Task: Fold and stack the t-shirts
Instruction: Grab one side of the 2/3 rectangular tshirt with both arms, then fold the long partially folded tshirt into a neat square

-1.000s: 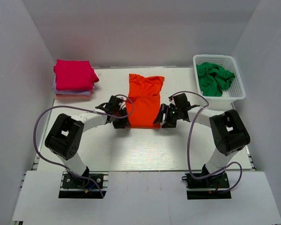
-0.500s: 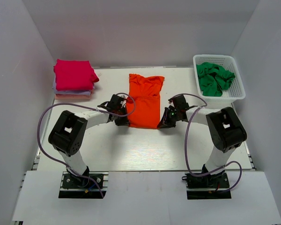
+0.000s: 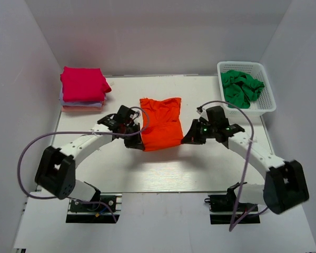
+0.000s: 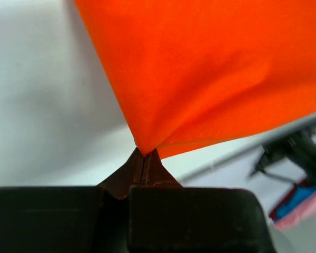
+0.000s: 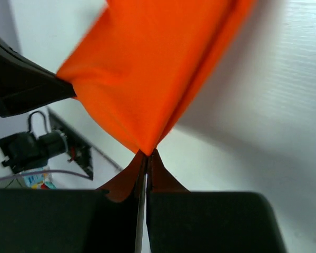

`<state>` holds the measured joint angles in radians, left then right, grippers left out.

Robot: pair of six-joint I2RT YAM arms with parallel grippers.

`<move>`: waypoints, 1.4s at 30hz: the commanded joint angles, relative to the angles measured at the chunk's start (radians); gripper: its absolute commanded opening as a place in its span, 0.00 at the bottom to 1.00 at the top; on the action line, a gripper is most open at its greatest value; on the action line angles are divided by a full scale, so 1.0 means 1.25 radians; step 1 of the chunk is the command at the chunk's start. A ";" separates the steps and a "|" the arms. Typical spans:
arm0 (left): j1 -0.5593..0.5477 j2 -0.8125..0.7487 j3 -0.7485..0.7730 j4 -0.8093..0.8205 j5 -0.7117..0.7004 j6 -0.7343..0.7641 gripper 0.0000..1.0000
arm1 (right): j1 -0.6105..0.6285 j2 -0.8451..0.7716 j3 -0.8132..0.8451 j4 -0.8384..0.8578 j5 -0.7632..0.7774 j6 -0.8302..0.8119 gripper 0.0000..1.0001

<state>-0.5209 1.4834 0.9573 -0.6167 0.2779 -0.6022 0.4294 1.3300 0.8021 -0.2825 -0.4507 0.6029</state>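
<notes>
Both arms have risen since a second ago, lifting the near hem of the orange shirt (image 3: 160,124) off the counter (image 3: 163,174). The left pincer (image 3: 138,141) is clamped on one near corner and the right pincer (image 3: 185,138) on the other. Each wrist view shows the jaws pressed together on a peak of orange cloth. The shirt hangs between the two pincers, and its far part appears to rest on the counter beyond them.

Well off to the far left of the left pincer sits a stack (image 3: 83,87) of folded shirts, magenta over paler ones; that part looks finished. Far right of the right pincer, a green shirt (image 3: 241,88) lies crumpled in a basket (image 3: 241,64), untouched. On this showing the orange shirt is mid-fold. Left to do are closing that fold, moving the shirt to the stack, and folding the green shirt.
</notes>
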 commanded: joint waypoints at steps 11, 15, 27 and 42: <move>0.018 -0.157 0.202 -0.171 0.064 0.022 0.00 | -0.006 -0.192 0.093 -0.145 0.032 0.000 0.00; 0.018 -0.127 0.231 -0.119 -0.011 0.022 0.00 | -0.010 -0.167 0.109 -0.080 0.060 0.029 0.00; 0.042 0.022 0.323 0.001 -0.091 0.022 0.00 | -0.045 -0.058 0.161 0.023 0.081 0.070 0.00; 0.107 0.217 0.478 0.022 -0.084 0.045 0.00 | -0.110 0.138 0.334 0.037 0.055 0.022 0.00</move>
<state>-0.4122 1.7336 1.4937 -0.6064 0.1932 -0.5648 0.3161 1.4704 1.1603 -0.2657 -0.3660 0.6510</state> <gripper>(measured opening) 0.027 0.011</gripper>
